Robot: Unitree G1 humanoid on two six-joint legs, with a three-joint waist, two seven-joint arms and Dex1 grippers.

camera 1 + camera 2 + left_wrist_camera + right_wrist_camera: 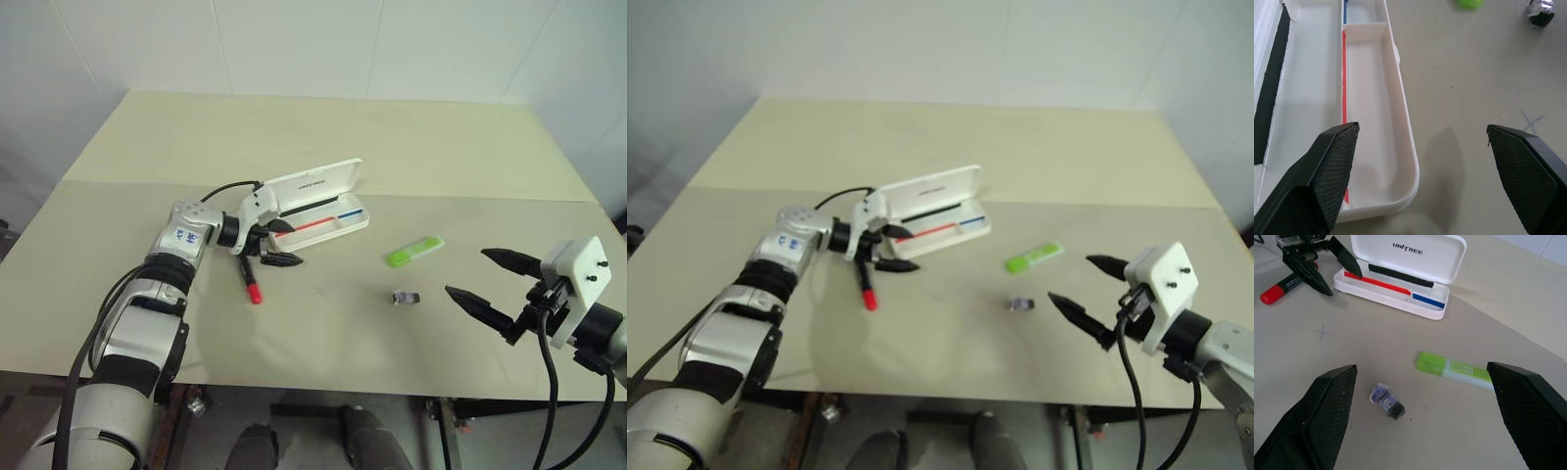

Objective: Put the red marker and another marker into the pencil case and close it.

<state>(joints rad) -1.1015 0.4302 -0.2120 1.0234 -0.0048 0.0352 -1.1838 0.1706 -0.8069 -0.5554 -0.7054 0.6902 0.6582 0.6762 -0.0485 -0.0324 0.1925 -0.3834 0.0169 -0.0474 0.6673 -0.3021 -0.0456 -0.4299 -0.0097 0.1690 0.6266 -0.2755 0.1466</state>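
Where white tiled walls (294, 39) meet, a beige table (343, 333) stands.

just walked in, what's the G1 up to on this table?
It is packing markers into the pencil case, which lies open on the table. Nothing is in yet: the red marker and the green highlighter both lie on the table. The left end effector hangs open by the case's near end, above the red marker. The right end effector is open and holds nothing, near a small grey-purple object.
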